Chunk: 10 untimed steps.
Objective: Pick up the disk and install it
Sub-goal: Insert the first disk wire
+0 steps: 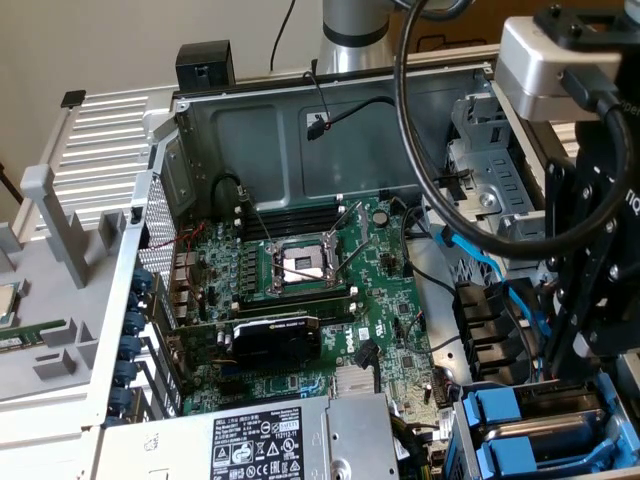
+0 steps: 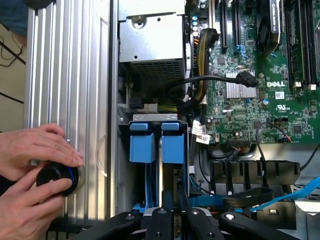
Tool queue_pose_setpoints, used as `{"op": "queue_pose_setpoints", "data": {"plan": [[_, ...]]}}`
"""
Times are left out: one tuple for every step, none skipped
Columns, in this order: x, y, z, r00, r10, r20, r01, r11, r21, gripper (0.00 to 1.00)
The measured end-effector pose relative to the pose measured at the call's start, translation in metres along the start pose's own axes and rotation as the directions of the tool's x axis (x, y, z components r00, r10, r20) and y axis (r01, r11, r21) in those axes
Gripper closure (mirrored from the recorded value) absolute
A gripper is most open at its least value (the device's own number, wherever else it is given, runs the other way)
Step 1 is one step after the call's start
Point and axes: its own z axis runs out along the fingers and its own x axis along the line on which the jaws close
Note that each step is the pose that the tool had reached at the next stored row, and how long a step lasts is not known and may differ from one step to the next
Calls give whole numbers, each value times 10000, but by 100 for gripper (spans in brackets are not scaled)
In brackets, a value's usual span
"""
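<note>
Silver wrist [image 1: 545,60] above black gripper [image 2: 174,196], pointing straight down, jaws drawn close together

The closed hand [image 2: 173,201] hangs near blue drive carriers [image 2: 157,147]; a person's fingers [image 2: 59,150] hold a black knob [image 2: 56,178].

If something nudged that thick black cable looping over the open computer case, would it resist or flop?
The thick black cable probably flops aside, hanging in a loose curve. Being thick, it likely springs back; it might snag the grey metal case.
</note>
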Motion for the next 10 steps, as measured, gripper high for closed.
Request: {"op": "queue_pose_setpoints", "data": {"plan": [[-1,0,2,10000,0,0,0,10000,2,84],[-2,-1,6,10000,0,1,0,10000,5,84],[-2,2,8,10000,2,-1,-2,10000,9,84],[-2,4,11,10000,4,-1,-4,10000,12,84],[-2,7,16,10000,3,2,-3,10000,20,84],[-5,16,19,10000,6,2,-6,10000,43,84],[-9,26,21,10000,8,3,-8,10000,48,84],[-8,26,21,10000,7,3,-7,10000,48,84],[-8,29,21,10000,6,3,-6,10000,49,84],[-8,32,21,10000,7,3,-7,10000,49,84]]}}
